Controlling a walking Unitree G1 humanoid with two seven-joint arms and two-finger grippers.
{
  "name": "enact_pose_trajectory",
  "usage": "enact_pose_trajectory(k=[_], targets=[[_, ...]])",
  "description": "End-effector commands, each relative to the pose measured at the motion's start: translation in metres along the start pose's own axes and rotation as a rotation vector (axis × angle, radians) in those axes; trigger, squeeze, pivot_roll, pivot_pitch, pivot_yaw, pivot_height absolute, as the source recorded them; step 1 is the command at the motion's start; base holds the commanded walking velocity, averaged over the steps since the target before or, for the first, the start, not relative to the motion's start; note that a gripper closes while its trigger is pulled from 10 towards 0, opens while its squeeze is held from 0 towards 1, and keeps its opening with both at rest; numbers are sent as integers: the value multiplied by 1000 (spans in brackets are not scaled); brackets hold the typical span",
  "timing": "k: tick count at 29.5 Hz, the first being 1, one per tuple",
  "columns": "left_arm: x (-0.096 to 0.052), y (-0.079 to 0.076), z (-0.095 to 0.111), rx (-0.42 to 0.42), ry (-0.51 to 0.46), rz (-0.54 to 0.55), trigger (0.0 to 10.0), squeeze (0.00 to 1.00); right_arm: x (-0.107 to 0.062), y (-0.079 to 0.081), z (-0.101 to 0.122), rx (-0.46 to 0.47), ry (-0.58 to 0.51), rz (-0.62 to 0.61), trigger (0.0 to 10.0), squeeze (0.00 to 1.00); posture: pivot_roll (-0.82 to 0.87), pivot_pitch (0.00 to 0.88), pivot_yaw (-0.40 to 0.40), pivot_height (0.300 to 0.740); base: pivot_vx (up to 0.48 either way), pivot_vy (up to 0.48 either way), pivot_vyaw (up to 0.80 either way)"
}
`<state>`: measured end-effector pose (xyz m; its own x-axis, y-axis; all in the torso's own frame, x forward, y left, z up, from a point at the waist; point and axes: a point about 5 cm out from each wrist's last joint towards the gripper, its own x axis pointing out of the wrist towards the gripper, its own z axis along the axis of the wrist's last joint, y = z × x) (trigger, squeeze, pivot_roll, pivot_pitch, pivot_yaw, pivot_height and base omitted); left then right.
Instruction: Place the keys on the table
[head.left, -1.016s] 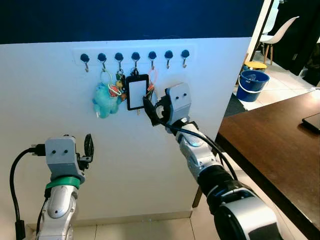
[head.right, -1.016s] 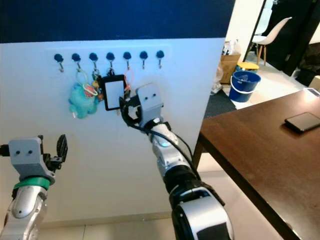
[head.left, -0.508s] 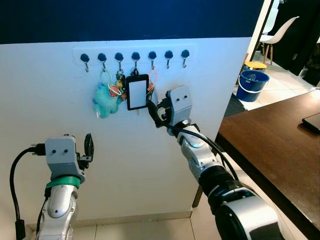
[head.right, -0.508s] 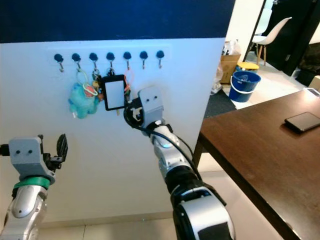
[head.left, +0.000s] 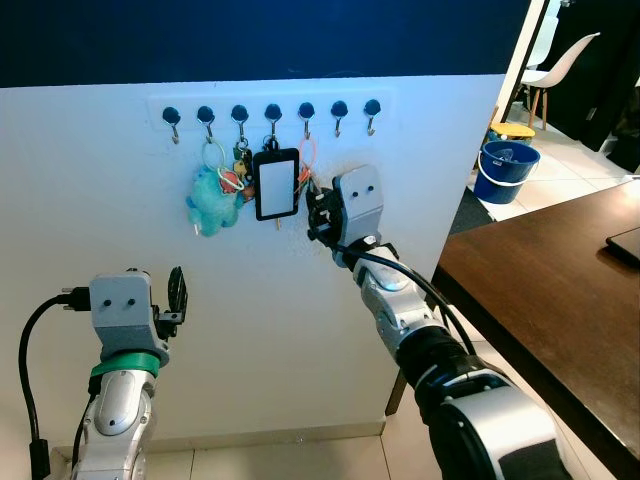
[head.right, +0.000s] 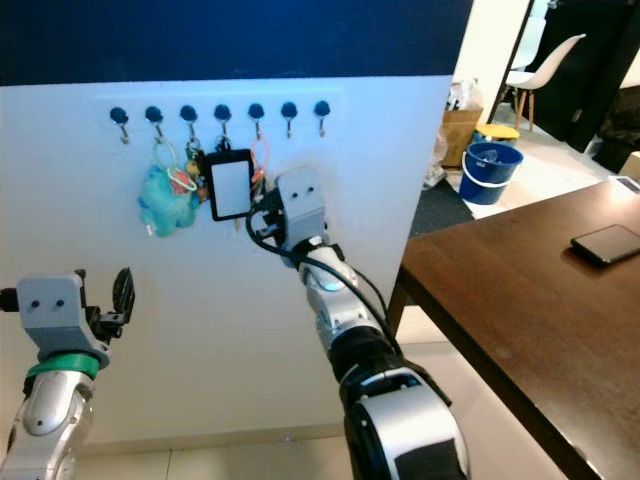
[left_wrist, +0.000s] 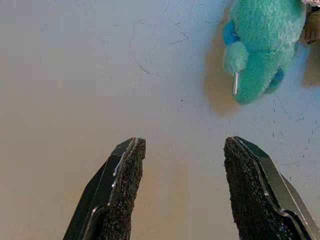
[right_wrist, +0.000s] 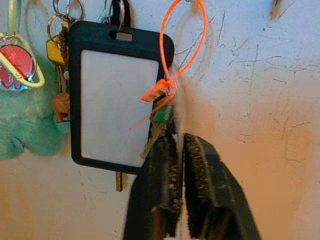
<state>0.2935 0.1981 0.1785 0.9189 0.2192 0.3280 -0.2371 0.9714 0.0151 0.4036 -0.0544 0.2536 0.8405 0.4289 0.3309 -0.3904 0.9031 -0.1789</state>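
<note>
The right hand (right_wrist: 179, 150) is raised to the white wall (head.left: 250, 290), its two black fingers pinched nearly together on the keys (right_wrist: 159, 116), which hang from an orange loop (right_wrist: 181, 45) on one of the row of dark hooks (head.left: 272, 112). Just beside the keys hangs a black card holder (head.left: 276, 184), and further along a teal plush toy (head.left: 210, 200) with more key rings. The left hand (left_wrist: 182, 190) is held lower, well apart from the hooks, fingers spread wide and gripping nothing. The dark wooden tabletop (head.left: 560, 290) stands to the robot's right, with a dark phone (head.right: 604, 243) lying on it
</note>
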Motion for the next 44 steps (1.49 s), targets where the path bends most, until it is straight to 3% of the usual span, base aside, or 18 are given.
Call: enact_pose_trajectory(k=[1, 15, 21, 31, 36, 44], targets=[[0, 3, 0, 6, 5, 9, 10000, 0, 3, 5, 2, 14, 5, 14, 0, 0, -122, 39, 64, 740, 0, 0, 0], [-2, 3, 0, 5, 5, 8, 10000, 0, 2, 3, 4, 29, -23, -5, 0, 0, -121, 36, 65, 740, 0, 0, 0], [-6, 8, 0, 10, -4, 22, 10000, 0, 4, 4, 25, -20, -176, -28, 0, 0, -123, 14, 50, 740, 0, 0, 0], [-4, 7, 1, -3, -13, 37, 10000, 0, 7, 8, 42, -31, -277, -32, 0, 0, -127, 27, 50, 740, 0, 0, 0], [-5, 7, 0, -6, -12, 41, 10000, 0, 9, 10, 45, -30, -281, -23, 0, 0, -133, 30, 48, 740, 0, 0, 0], [-6, 3, -1, -1, -2, 20, 10000, 0, 18, 16, 40, 40, -161, 49, 0, 0, -129, 30, 52, 740, 0, 0, 0]])
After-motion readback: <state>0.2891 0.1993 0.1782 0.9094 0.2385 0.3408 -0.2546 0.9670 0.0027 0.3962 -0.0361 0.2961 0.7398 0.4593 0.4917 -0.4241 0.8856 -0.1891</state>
